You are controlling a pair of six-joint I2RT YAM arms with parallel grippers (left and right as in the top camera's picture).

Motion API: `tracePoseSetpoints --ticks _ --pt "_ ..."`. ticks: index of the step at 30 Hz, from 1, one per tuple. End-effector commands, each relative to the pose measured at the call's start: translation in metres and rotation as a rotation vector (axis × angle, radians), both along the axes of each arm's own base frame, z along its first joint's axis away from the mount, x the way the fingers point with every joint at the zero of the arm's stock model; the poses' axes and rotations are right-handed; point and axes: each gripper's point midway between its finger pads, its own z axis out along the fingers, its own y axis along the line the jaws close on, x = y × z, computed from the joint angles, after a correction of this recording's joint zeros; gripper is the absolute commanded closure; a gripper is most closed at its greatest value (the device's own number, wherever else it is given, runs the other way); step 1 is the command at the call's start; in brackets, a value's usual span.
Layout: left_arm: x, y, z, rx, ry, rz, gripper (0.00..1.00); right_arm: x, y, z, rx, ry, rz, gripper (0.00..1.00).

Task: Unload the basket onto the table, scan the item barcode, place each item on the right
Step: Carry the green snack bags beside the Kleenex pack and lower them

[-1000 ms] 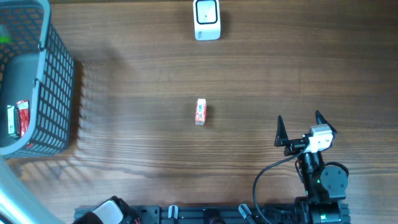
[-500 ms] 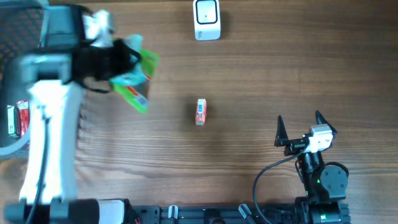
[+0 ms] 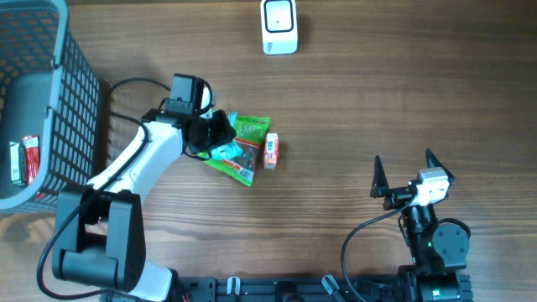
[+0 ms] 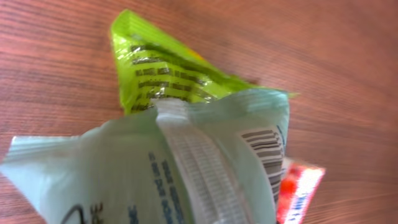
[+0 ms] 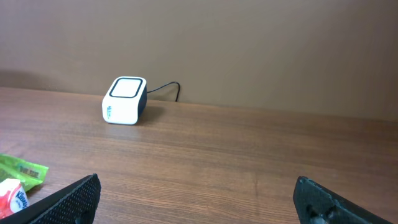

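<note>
Left tool [image 3: 216,134] just swung in, packets [image 3: 247,138] now down on desk [image 3: 377,101]; gripping or released, can't tell. Scanner [image 3: 278,27] next.

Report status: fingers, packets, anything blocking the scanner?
Left fingers at the packets, grip unclear. Right fingers open, idle. Barcode shows on the teal one. Small red-white item against them; nothing before the scanner.

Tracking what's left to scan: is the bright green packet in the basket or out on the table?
Out. The green packet lies on the table beside the small red-and-white pack, well apart from the basket.
</note>
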Motion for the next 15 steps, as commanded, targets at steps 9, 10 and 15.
tracePoseSetpoints --ticks 9,10,15 --pt "0.012 -0.005 0.001 0.032 -0.124 -0.149 0.0 0.0 -0.002 0.0 -0.002 -0.003 -0.011 0.0" --pt "0.01 -0.003 -0.001 0.048 -0.116 -0.151 0.0 0.0 -0.002 0.0 -0.002 -0.002 -0.012 0.0" --pt "0.025 0.011 0.008 0.151 -0.187 -0.158 0.0 0.0 -0.002 0.0 -0.001 -0.003 -0.012 0.0"
